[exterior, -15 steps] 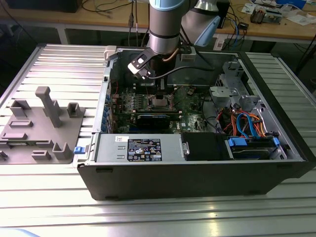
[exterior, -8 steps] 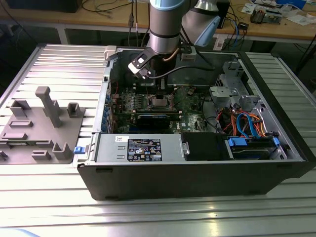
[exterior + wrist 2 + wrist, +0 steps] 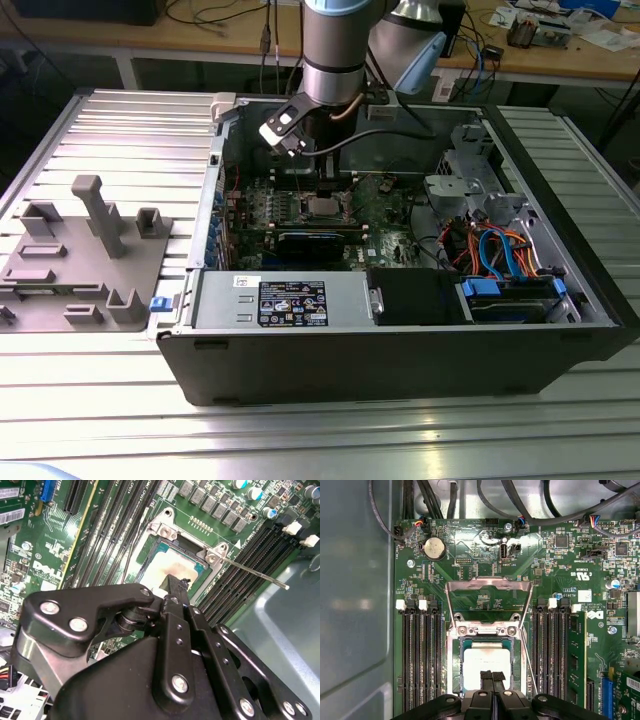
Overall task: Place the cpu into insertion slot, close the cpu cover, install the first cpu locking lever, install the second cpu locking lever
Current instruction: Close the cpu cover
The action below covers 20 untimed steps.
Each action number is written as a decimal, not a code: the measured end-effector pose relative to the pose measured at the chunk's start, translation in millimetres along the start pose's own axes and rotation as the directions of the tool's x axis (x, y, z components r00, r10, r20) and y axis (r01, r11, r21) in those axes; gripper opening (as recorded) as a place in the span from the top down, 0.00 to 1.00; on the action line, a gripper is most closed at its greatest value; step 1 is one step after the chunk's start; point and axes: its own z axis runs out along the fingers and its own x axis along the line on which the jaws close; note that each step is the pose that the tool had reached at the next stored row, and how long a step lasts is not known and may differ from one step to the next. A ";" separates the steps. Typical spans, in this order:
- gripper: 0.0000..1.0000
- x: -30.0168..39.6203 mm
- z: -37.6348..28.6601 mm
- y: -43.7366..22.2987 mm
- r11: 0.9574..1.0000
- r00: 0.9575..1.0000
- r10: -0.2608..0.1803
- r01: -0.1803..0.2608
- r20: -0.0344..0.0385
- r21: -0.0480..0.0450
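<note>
First wrist view shows the black gripper point(image 3: 492, 676), jaws pressed narrowly together, over the silver-grey square cpu point(image 3: 485, 657) seated in the metal-rimmed insertion slot point(image 3: 453, 670), with the thin metal-frame cpu cover point(image 3: 487, 584) swung open

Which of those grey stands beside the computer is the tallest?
The T-topped post; the other stands around it on the grey plate are all low blocks.

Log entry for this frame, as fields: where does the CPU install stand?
cpu: seated in the insertion slot, metal top up
cpu cover: open, lying back off the slot
hand: shut, fingertips over the cpu
locking lever: one thin rod sticking out free beside the slot
setting: green motherboard in an open computer case
</note>
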 end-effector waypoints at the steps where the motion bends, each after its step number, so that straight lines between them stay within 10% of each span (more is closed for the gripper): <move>1: 0.89 0.0 0.0 0.0 1.000 1.000 0.000 0.000 0.000 0.000; 20: 0.89 0.0 -2.4 2.1 1.000 1.000 -0.005 0.005 0.000 0.007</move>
